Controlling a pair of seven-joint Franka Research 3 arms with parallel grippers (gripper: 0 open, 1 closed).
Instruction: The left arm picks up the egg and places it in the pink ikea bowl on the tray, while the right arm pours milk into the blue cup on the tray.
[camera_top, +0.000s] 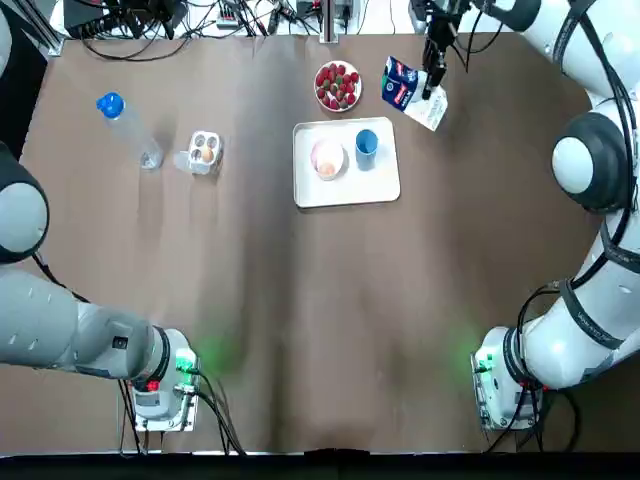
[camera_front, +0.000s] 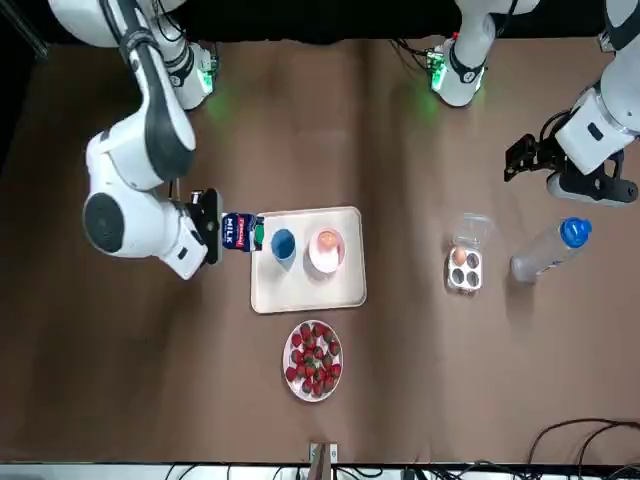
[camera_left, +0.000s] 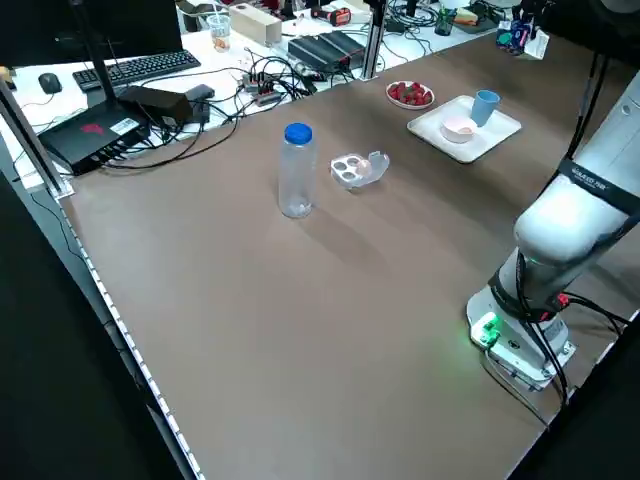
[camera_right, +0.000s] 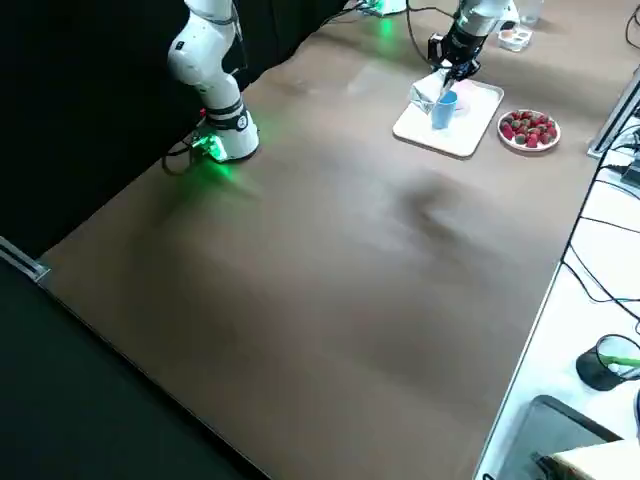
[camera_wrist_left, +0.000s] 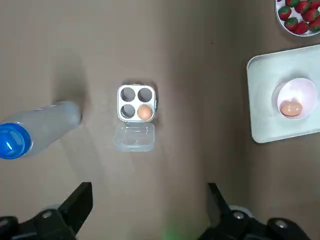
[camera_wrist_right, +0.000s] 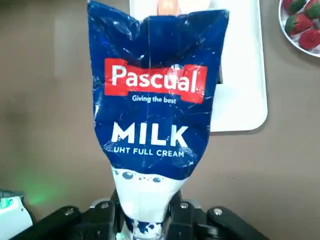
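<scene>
Right hand (camera_wrist_right: 145, 222) grips milk carton (camera_wrist_right: 157, 100) nr blue cup (camera_top: 366, 143), left hand (camera_wrist_left: 149, 199) open & empty, egg (camera_wrist_left: 290, 108) in pink bowl (camera_wrist_left: 306, 89); we'd tip spout over cup next.

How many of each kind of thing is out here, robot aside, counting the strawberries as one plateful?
Eggs: 2
Egg carton: 1
Pink bowl: 1
Blue cup: 1
Tray: 1
Water bottle: 1
Milk carton: 1
Strawberry plate: 1
Total: 9
</scene>
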